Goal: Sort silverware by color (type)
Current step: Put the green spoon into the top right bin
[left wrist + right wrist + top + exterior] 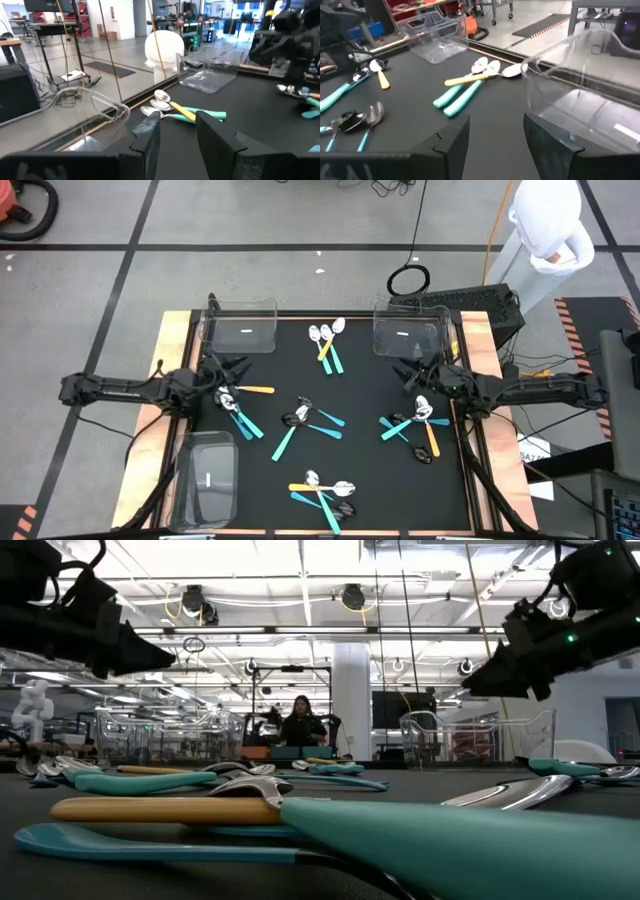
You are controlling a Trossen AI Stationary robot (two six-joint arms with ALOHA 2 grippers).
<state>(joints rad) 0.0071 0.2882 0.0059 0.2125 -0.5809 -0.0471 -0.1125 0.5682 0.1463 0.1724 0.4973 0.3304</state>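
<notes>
From above, I see the silverware point(318, 428) lying loose in small clusters across the black desk point(280, 375), none of it in the clear bins point(240, 326) at the corners, so I judge sorting has barely started. My left hand point(232, 372) hangs over the cluster at its side, my right hand point(420, 378) over the one opposite, each beside a far bin, handy for drop-offs.

At desk level, teal and orange handles point(165, 808) lie flat in the foreground; both arms hang clear above them. A person sits far behind.

Left wrist: my fingers point(150, 137) stand apart, holding nothing, aimed toward the far spoon group point(167, 105).

Right wrist: fingers point(452, 140) spread wide and empty, a bin wall point(580, 90) close alongside.
</notes>
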